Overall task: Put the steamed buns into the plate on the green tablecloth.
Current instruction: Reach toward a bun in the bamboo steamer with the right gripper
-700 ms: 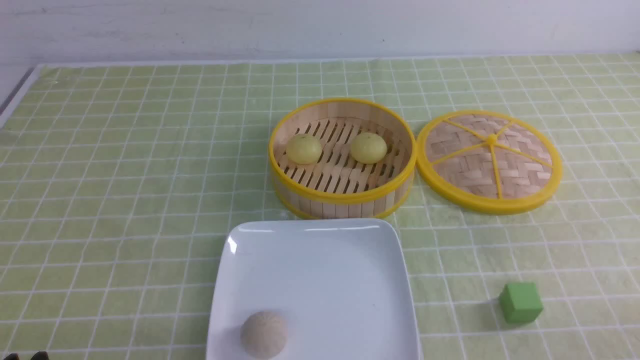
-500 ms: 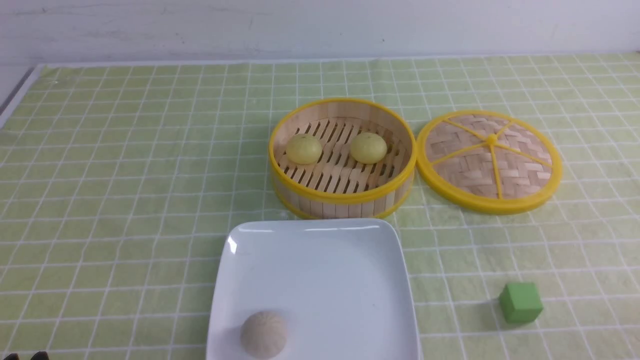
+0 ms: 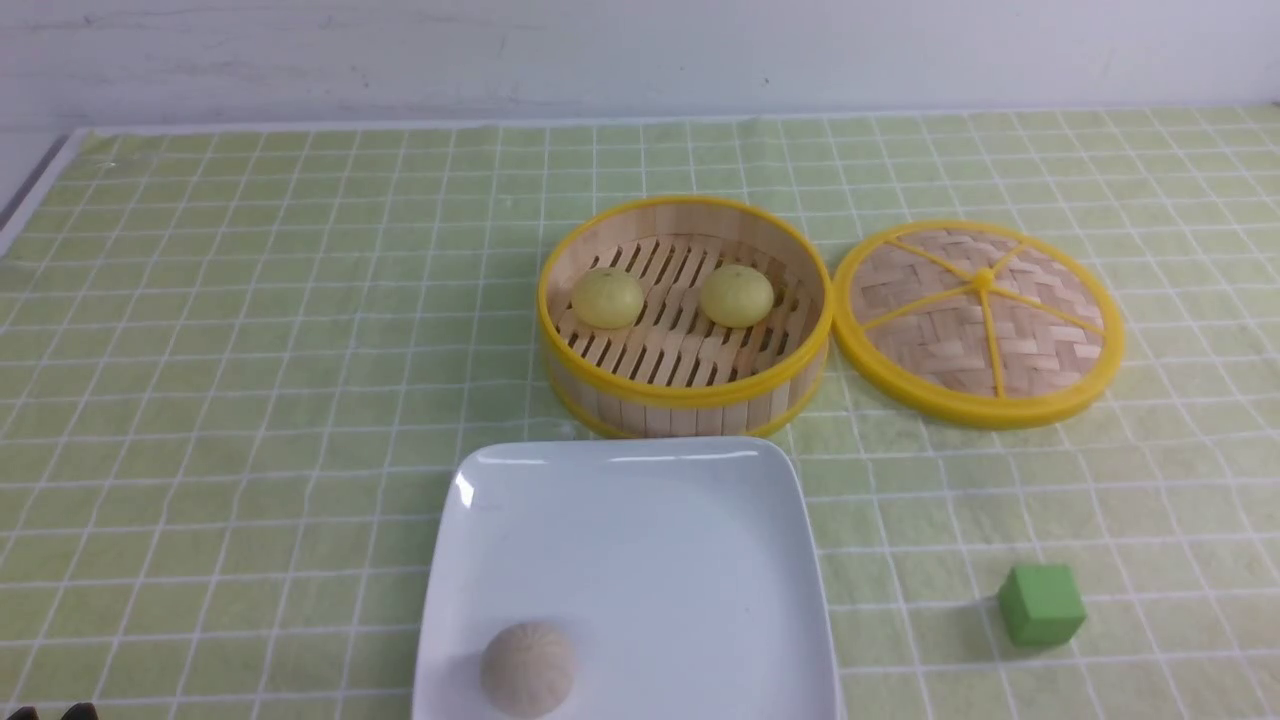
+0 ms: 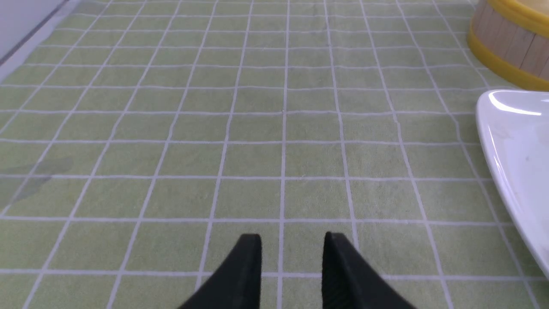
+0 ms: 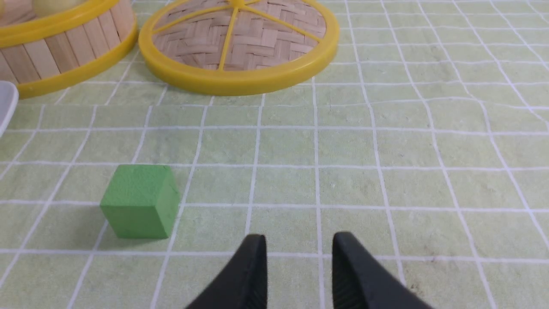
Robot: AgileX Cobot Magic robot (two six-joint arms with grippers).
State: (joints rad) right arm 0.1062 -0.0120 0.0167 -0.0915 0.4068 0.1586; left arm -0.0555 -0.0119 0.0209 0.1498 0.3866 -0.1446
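Two pale-yellow steamed buns (image 3: pixel 607 297) (image 3: pixel 737 295) sit side by side inside the round bamboo steamer (image 3: pixel 686 390). The white square plate (image 3: pixel 640 520) lies in front of the steamer on the green tablecloth (image 3: pixel 250 350), with a greyish-beige bun (image 3: pixel 527 668) at its near left. My left gripper (image 4: pixel 292 240) hovers open over bare cloth, the plate's edge (image 4: pixel 510 141) off to one side. My right gripper (image 5: pixel 299 240) is open too, empty, above cloth near a green cube (image 5: pixel 139 201). Only the left fingertips (image 3: pixel 78 711) peek into the front view's bottom corner.
The woven steamer lid (image 3: pixel 978 320) lies flat to the right of the steamer, and shows in the right wrist view as the lid (image 5: pixel 238 43). A small green cube (image 3: pixel 1041 604) rests at the front right. The cloth's left edge meets a grey table strip (image 3: pixel 30 190).
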